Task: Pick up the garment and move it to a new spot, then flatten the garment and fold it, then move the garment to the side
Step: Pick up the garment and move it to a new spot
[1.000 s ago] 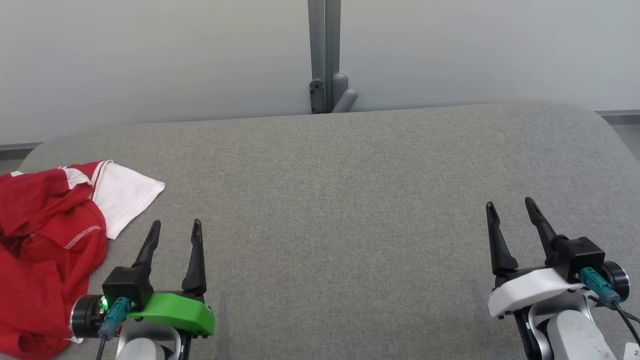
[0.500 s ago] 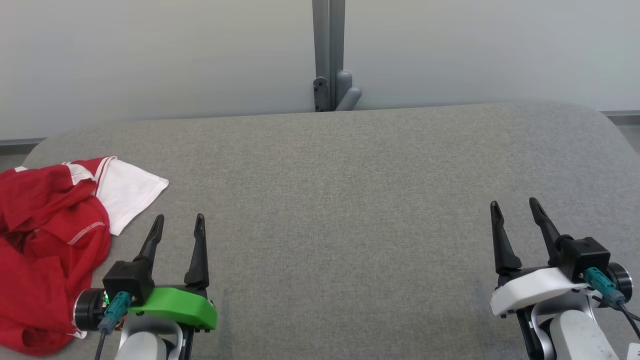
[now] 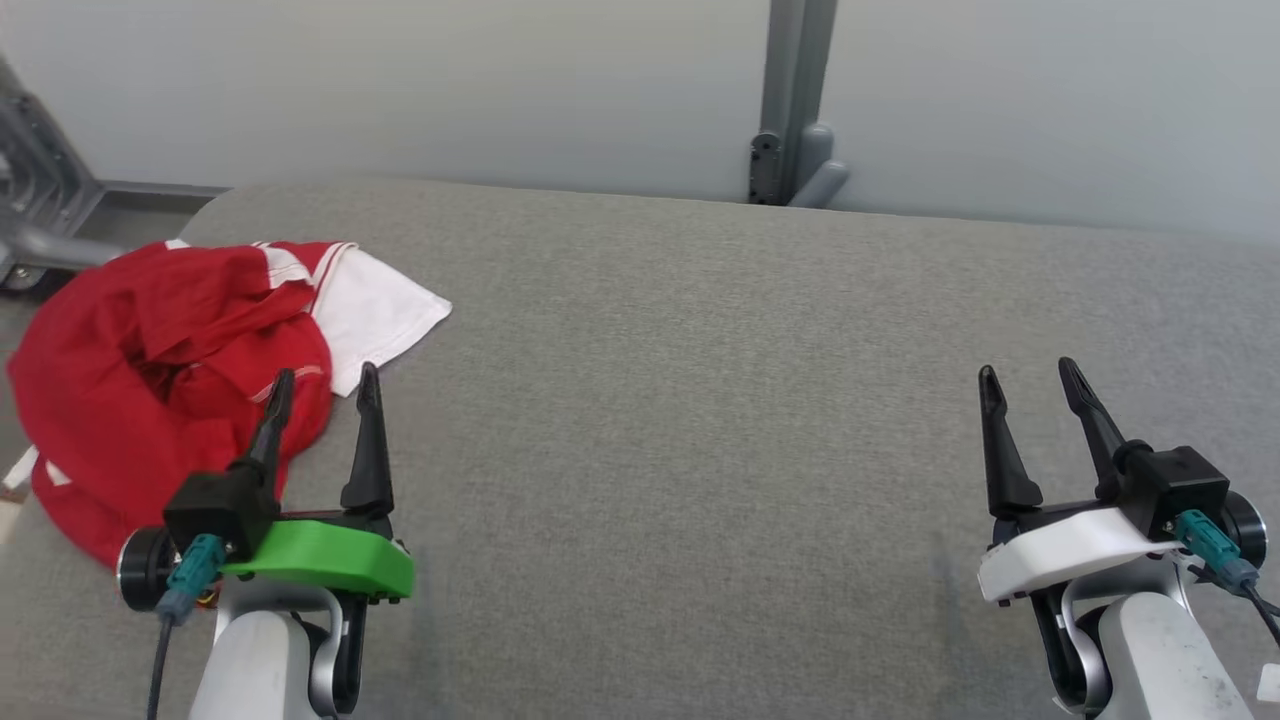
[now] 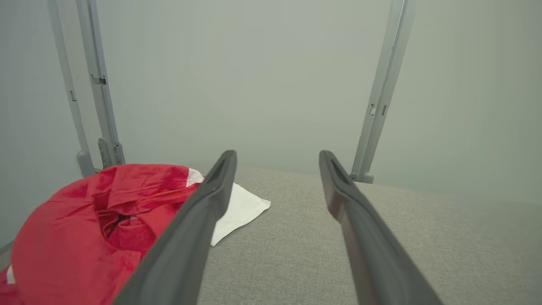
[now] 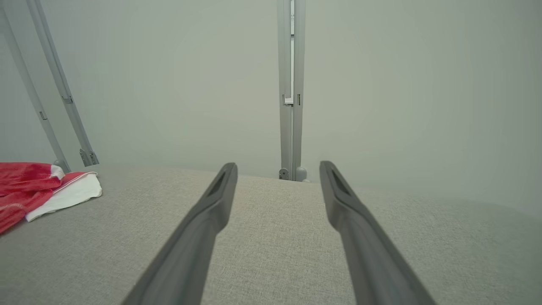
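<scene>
Over at the far left corner of the grey fabric-covered desk (image 3: 680, 420) lies the crumpled red cloth garment (image 3: 150, 380) with white stitching, bunched into a loose heap. Its flat white panel (image 3: 380, 310) spreads out of the heap toward the middle of the desk, and its other side reaches the desk's left edge.

My left hand (image 3: 326, 372), on the green mount, is just beside that heap on its near side, with two long dark fingers pointing away from me toward the pale wall (image 3: 500, 90). The fingers stand wide apart and the hand has hold of nothing. From my head, the left finger (image 3: 270, 425) crosses in front of the red cloth's right-hand rim. The tip of the other finger meets the white panel's near edge. Whether either one touches the cloth I cannot tell. Along my left wrist, that same finger covers part of the red heap, and the white panel shows past it.

My right hand (image 3: 1027, 367), on the white mount, is well apart from the garment, over the bare right side of the desk. Its fingers are spread just as wide, pointing the same way, and it grips nothing. Along my right wrist, the garment lies far off to the left. Behind the desk a grey metal post (image 3: 790, 100) stands against the wall.
</scene>
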